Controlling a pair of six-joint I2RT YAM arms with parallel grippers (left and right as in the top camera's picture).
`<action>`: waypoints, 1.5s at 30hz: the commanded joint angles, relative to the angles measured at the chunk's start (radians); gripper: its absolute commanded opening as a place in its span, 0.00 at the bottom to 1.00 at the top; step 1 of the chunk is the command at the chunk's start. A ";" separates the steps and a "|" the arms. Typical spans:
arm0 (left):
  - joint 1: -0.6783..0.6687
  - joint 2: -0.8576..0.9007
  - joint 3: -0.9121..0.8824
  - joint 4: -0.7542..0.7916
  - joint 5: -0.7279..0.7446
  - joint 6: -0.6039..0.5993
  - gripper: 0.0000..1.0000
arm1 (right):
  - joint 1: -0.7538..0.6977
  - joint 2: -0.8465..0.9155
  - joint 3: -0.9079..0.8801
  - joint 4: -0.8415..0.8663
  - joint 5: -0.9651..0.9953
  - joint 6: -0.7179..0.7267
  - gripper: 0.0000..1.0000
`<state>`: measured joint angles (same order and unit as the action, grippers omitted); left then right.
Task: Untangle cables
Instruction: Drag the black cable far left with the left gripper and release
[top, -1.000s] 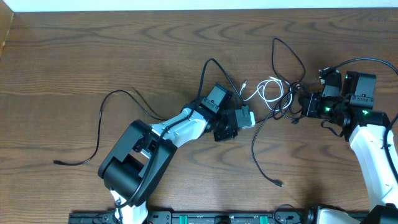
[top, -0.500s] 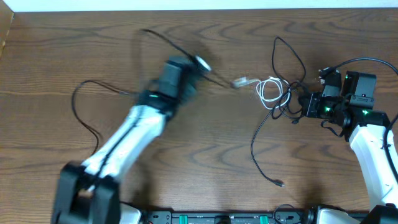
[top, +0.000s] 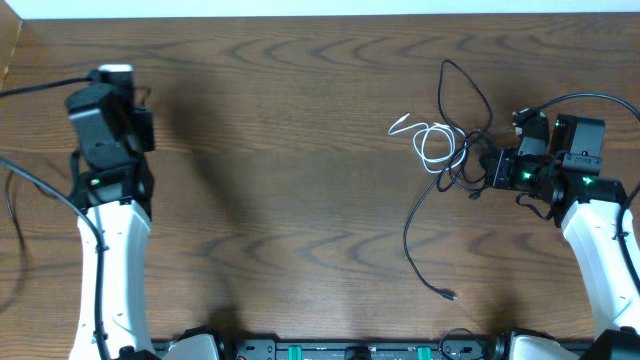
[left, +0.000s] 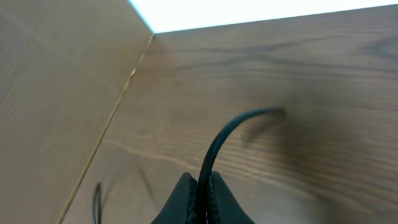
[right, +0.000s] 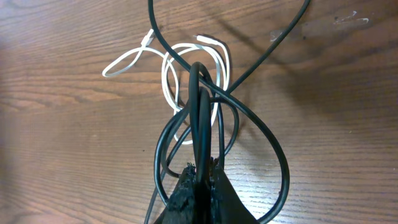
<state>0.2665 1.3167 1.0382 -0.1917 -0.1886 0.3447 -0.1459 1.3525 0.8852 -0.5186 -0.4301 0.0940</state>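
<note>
The bench is wide and the two arms stand at opposite edges. The left gripper, near the far-left corner, is pressed together on one black cord; in the overhead view that cord seems to run off the left edge; a pull that way could drag it over the side. The right gripper, by the right edge, pinches several strands of the black tangle at once; hauling on that bundle would likely cinch the loops rather than free them. The white cord lies coiled under those loops, touching them, so it may be dragged along with them; the small plug end, to the left of the coil, could snag in a loop if drawn back.
</note>
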 joint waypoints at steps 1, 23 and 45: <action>0.069 0.004 0.000 -0.016 -0.007 -0.048 0.08 | -0.003 -0.012 0.010 0.003 -0.010 -0.014 0.01; 0.267 0.194 0.000 0.099 -0.113 -0.320 0.08 | -0.003 -0.012 0.010 0.002 -0.010 -0.014 0.01; 0.636 0.200 0.000 0.028 -0.097 -0.436 0.98 | -0.003 -0.012 0.010 0.003 -0.010 -0.014 0.01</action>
<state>0.9009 1.5078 1.0382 -0.1604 -0.2916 -0.0822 -0.1459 1.3525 0.8852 -0.5182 -0.4301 0.0940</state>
